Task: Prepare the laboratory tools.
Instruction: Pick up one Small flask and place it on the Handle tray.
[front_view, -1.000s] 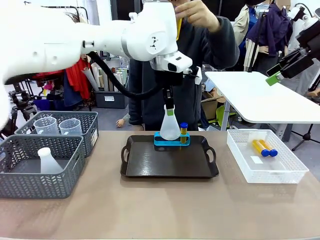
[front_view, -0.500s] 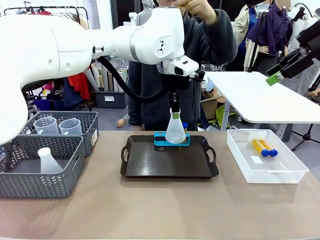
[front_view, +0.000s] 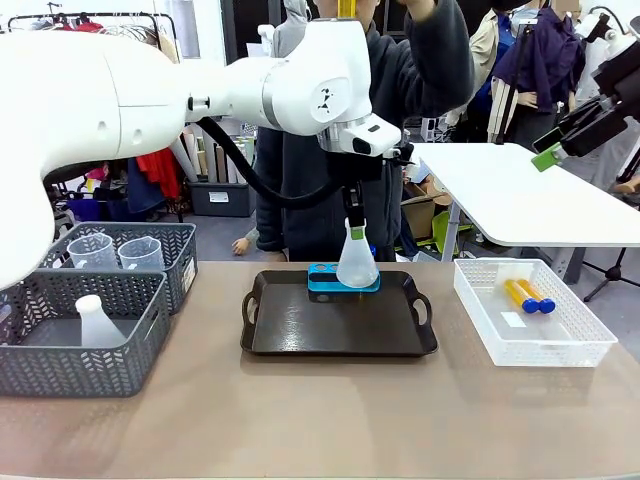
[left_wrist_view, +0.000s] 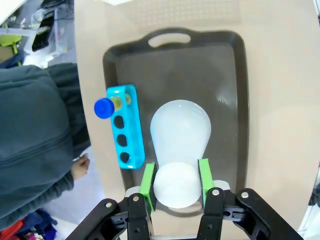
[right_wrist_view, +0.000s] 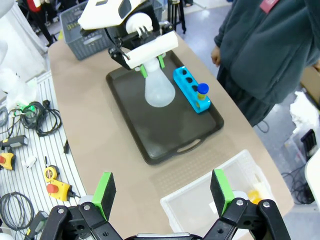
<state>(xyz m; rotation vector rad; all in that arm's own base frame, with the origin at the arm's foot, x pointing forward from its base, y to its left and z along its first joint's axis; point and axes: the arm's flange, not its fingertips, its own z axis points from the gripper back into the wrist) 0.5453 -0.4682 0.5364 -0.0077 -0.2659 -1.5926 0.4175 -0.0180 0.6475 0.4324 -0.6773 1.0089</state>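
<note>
**labrat42:** what's the left gripper (left_wrist_view: 176, 179) doing here?

**benchbot:** it's clamped onto the neck of the translucent white conical flask (left_wrist_view: 180, 131), with a green pad (left_wrist_view: 148, 179) pressed in on each side. The flask hangs straight down from the fingers over the black handled tray (left_wrist_view: 235, 100). Honestly can't tell if its base touches the tray or sits just above it.

**labrat42:** and the rack?

**benchbot:** the blue four-hole rack (left_wrist_view: 125, 137) is on the tray just beside the held flask, on the person's side of that gripper. One small amber tube with a blue cap (left_wrist_view: 104, 108) stands in an end hole. The other three holes show dark.

**labrat42:** right arm?

**benchbot:** the right gripper (right_wrist_view: 164, 192) has its jaws spread wide with nothing between them. It's up high, well apart from the left one, looking down on the table. Below it is a white mesh basket (front_view: 550, 352) with two amber blue-capped tubes (front_view: 530, 296) lying inside.

**labrat42:** anything else?

**benchbot:** two grey plastic baskets (front_view: 80, 360) sit well off to the robot's left of the left gripper. The nearer one holds a second whitish flask (front_view: 97, 322), the farther one two clear measuring beakers (front_view: 95, 250). A person in a dark grey hoodie (front_view: 400, 120) stands just past the rack.
</note>
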